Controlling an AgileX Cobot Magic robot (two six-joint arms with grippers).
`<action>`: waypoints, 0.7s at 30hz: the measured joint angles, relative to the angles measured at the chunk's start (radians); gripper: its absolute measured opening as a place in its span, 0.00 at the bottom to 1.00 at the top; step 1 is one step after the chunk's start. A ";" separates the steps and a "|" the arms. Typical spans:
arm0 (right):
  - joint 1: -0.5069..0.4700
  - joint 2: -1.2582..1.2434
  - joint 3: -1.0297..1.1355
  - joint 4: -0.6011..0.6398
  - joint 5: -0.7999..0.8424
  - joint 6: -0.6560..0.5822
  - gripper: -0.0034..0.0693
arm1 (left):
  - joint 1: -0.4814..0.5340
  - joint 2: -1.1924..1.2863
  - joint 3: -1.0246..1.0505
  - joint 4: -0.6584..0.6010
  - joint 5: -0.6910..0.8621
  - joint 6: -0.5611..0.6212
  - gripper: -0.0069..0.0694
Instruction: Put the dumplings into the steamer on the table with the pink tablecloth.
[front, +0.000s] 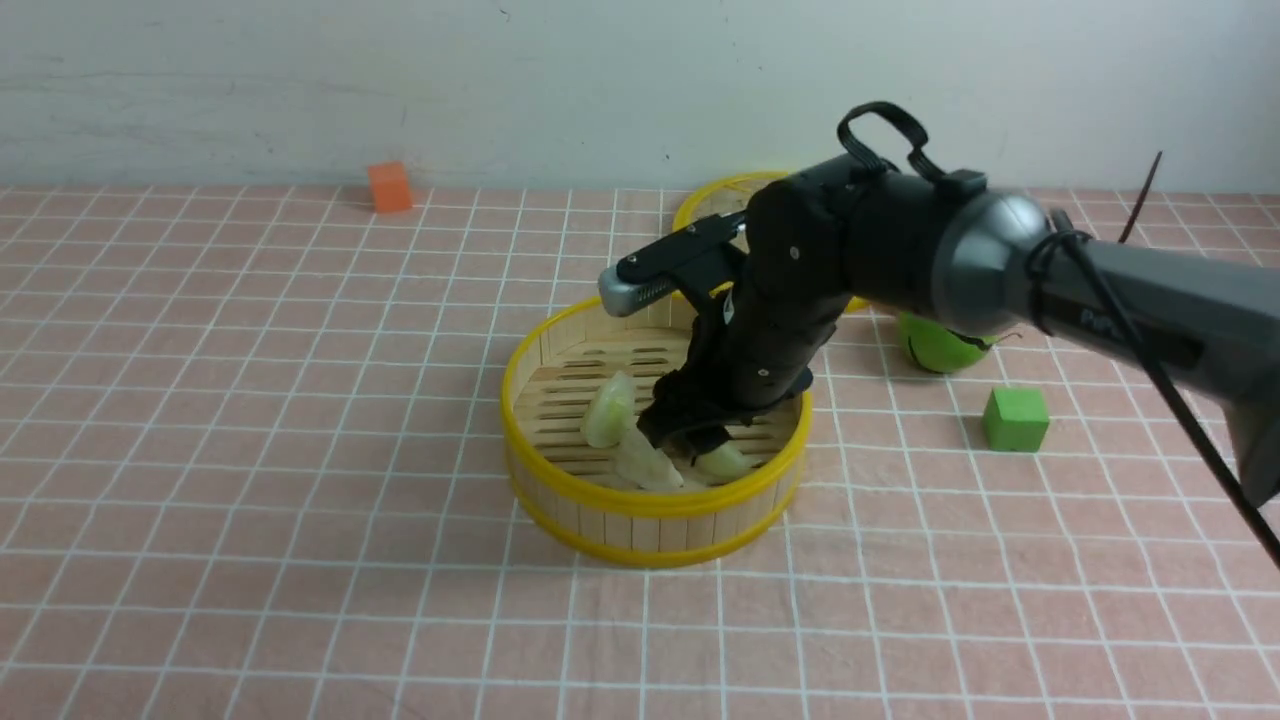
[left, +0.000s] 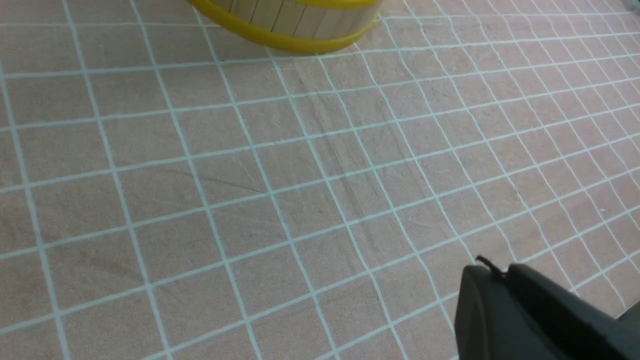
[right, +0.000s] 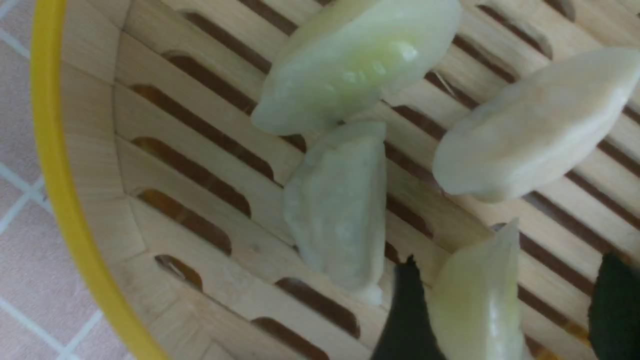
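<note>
The round bamboo steamer (front: 655, 505) with yellow rims stands mid-table on the pink tablecloth (front: 250, 420). Several pale dumplings lie on its slat floor (right: 200, 130): one dumpling (right: 355, 65), another (right: 340, 205) and a third (right: 535, 125). My right gripper (front: 690, 440) reaches down inside the steamer and is open. A further dumpling (right: 480, 295) stands between its dark fingers (right: 407, 310), against one finger and clear of the other. In the front view I see dumplings at the left (front: 610, 410) and front (front: 645, 462). My left gripper (left: 495, 272) is shut and empty, over the cloth well away from the steamer.
A yellow-rimmed woven lid (front: 715, 195) lies behind the steamer, partly hidden by my right arm. A green round object (front: 940, 345) and a green cube (front: 1015, 418) sit to the right. An orange cube (front: 390, 187) is at the far left by the wall.
</note>
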 joint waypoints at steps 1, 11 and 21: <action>0.000 -0.014 -0.022 -0.002 0.031 0.000 0.69 | 0.000 0.000 0.000 0.000 0.000 0.000 0.15; 0.000 -0.242 -0.103 -0.006 0.350 -0.059 0.30 | 0.000 0.000 0.000 0.000 0.000 0.000 0.16; 0.000 -0.594 0.118 0.064 0.369 -0.080 0.02 | 0.000 0.000 0.000 0.000 0.000 0.000 0.16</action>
